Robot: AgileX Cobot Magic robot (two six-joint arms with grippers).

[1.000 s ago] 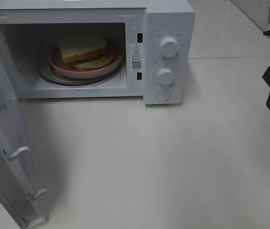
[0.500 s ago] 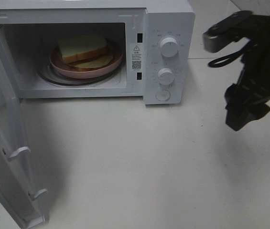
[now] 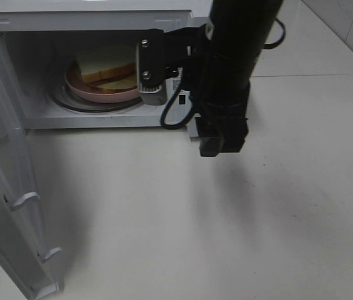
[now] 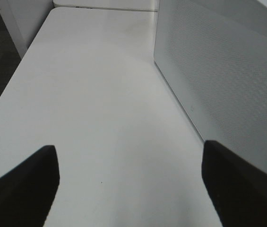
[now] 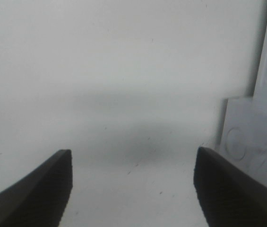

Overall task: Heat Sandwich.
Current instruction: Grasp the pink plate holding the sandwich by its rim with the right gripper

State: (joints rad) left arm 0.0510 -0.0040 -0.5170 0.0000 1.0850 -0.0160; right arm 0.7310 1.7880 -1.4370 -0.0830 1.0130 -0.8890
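Note:
The sandwich (image 3: pixel 104 62), pale yellow bread slices, lies on a round pink plate (image 3: pixel 95 92) inside the white microwave (image 3: pixel 101 19), whose door (image 3: pixel 1 187) stands wide open at the left. My right arm hangs in front of the microwave's control panel and hides it. Its gripper (image 3: pixel 222 149) points down at the table just before the panel. In the right wrist view the right gripper (image 5: pixel 131 189) is open and holds nothing, with the microwave's lower corner (image 5: pixel 251 137) beside it. The left gripper (image 4: pixel 131 189) is open over bare table beside the door's mesh panel (image 4: pixel 218 71).
The plate rests on a glass turntable (image 3: pixel 70 103). The open door juts toward the table's front left. A white table (image 3: pixel 226 237) spreads in front of the microwave. The table's left edge (image 4: pixel 10 75) shows in the left wrist view.
My right arm has swung in from the right edge to the front of the microwave's control panel. The sandwich, plate and door have not moved.

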